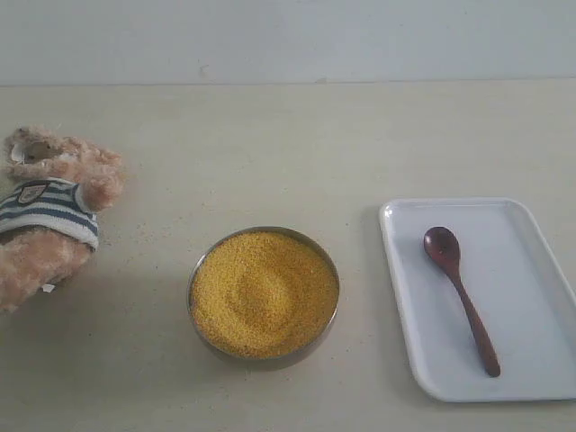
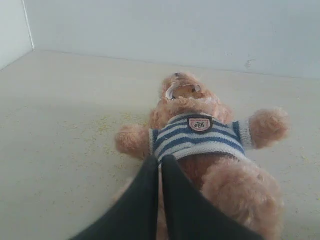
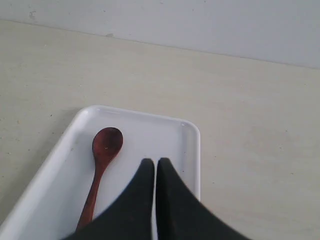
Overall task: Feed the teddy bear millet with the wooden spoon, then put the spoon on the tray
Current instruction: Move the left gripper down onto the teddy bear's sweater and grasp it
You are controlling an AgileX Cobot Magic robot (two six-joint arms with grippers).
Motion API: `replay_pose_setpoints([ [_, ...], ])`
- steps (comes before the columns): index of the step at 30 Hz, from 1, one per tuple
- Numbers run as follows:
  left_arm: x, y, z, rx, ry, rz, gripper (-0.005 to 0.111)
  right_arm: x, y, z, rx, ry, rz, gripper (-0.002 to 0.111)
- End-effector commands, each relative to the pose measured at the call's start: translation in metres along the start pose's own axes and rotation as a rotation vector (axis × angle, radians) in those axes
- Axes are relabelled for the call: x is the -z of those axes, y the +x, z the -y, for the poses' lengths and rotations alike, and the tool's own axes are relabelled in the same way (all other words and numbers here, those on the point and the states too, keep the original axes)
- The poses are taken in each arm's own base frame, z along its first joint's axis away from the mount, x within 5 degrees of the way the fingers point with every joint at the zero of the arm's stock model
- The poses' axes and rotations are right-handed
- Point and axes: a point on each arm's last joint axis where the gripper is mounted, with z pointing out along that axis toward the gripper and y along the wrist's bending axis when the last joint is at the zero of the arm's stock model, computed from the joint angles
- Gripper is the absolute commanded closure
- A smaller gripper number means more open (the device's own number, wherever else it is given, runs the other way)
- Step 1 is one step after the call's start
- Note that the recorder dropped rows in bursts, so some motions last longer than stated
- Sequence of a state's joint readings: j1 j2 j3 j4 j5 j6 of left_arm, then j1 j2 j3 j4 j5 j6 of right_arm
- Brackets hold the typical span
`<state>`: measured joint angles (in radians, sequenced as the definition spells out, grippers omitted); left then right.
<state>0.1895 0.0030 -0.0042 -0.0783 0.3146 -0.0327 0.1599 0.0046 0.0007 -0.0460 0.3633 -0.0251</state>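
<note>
A dark reddish wooden spoon [image 1: 461, 297] lies in the white rectangular tray [image 1: 531, 378] by the right edge of the counter [image 1: 270, 144]. The left claw [image 2: 160, 165] and right claw [image 3: 155, 167] are pinched together, empty.

A pale beige table [image 1: 270, 153] is seen across most of the exterior view, matte and faintly streaked. It is backed by a plain off-white wall [image 1: 288, 36], on which a small faint mark [image 1: 205, 68] is found just above the seam. A round metal bowl [image 1: 261, 362] is set upright on the table, near its front and about midway across. In the left wrist view a side wall [image 2: 12, 27] is shown meeting the back wall at a corner.
</note>
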Motion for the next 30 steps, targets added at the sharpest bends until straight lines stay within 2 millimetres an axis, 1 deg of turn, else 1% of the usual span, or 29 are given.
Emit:
replay_pose_setpoints([
  [1,0.000,0.000,0.000,0.008,0.000,0.007,0.103,0.000,0.000,0.000,0.011,0.003,0.004,0.107],
  [6,0.000,0.000,0.000,0.000,-0.002,0.013,0.103,0.000,0.000,0.000,0.011,0.003,0.004,0.107],
  [8,0.000,-0.006,-0.002,-0.068,-0.020,0.076,0.103,0.000,0.000,0.000,0.011,0.003,0.004,0.107],
  [9,0.001,-0.012,-0.001,-0.037,-0.010,0.140,0.103,0.000,0.000,0.000,0.011,0.003,0.004,0.107],
  [10,0.002,-0.017,0.000,0.065,0.012,0.204,0.103,0.000,0.000,0.000,0.011,0.003,0.004,0.107],
  [12,0.007,-0.034,-0.001,0.362,0.066,0.390,0.103,0.000,0.000,0.000,0.011,0.003,0.004,0.107],
  [13,0.010,-0.041,-0.003,0.481,0.088,0.475,0.103,0.000,0.000,0.000,0.011,0.003,0.004,0.107],
  [15,0.017,-0.051,-0.007,0.686,0.143,0.618,0.103,0.000,0.000,0.000,0.011,0.003,0.004,0.107],
  [16,0.021,-0.057,-0.008,0.753,0.178,0.695,0.103,0.000,0.000,0.000,0.011,0.003,0.004,0.107],
  [18,0.034,-0.076,-0.007,0.715,0.219,0.836,0.103,0.000,0.000,0.000,0.011,0.003,0.004,0.107],
  [19,0.049,-0.097,-0.003,0.654,0.258,0.929,0.103,0.000,0.000,0.000,0.011,0.003,0.004,0.107],
  [20,0.055,-0.109,-0.001,0.603,0.262,0.959,0.103,0.000,0.000,0.000,0.011,0.003,0.004,0.107],
  [21,0.060,-0.134,0.006,0.465,0.240,0.978,0.103,0.000,0.000,0.000,0.011,0.003,0.004,0.107],
  [23,0.061,-0.161,0.014,0.300,0.224,0.981,0.103,0.000,0.000,0.000,0.011,0.003,0.004,0.107],
  [25,0.053,-0.182,0.021,0.184,0.205,0.906,0.103,0.000,0.000,0.000,0.011,0.003,0.004,0.107],
  [27,0.039,-0.202,0.023,0.142,0.157,0.769,0.103,0.000,0.000,0.000,0.011,0.003,0.004,0.107],
  [29,0.016,-0.215,0.022,0.133,0.085,0.559,0.103,0.000,0.000,0.000,0.011,0.003,0.004,0.107],
  [30,0.003,-0.218,0.021,0.125,0.052,0.462,0.103,0.000,0.000,0.000,0.011,0.003,0.004,0.107],
])
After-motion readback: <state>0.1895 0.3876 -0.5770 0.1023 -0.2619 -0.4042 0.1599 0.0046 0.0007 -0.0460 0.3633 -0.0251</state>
